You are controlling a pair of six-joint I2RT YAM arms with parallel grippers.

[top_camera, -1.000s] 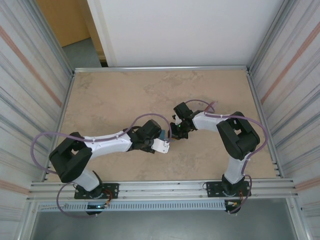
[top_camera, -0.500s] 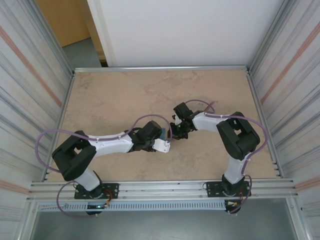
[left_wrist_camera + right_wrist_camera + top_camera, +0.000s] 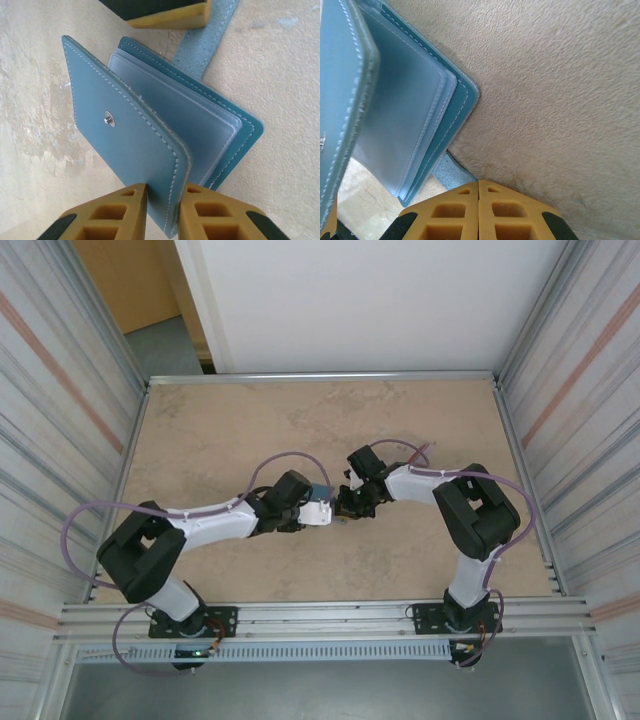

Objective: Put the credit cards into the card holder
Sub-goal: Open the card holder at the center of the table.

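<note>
Right at the middle of the desk [image 3: 400, 430], the card holder [image 3: 145, 135] lies half open. Its cover flap [image 3: 115, 150] stands up, and the left fingers [image 3: 122, 210] are clenched on it at the six o'clock edge. Off at one o'clock the right fingers [image 3: 455, 210] are shut tight together and seem to press the strap [image 3: 451, 172] flat. The pale pockets [image 3: 175, 110] on show look bare. I'd say the opening is nearly done, but every one of the credit cards is yet to go in.
</note>
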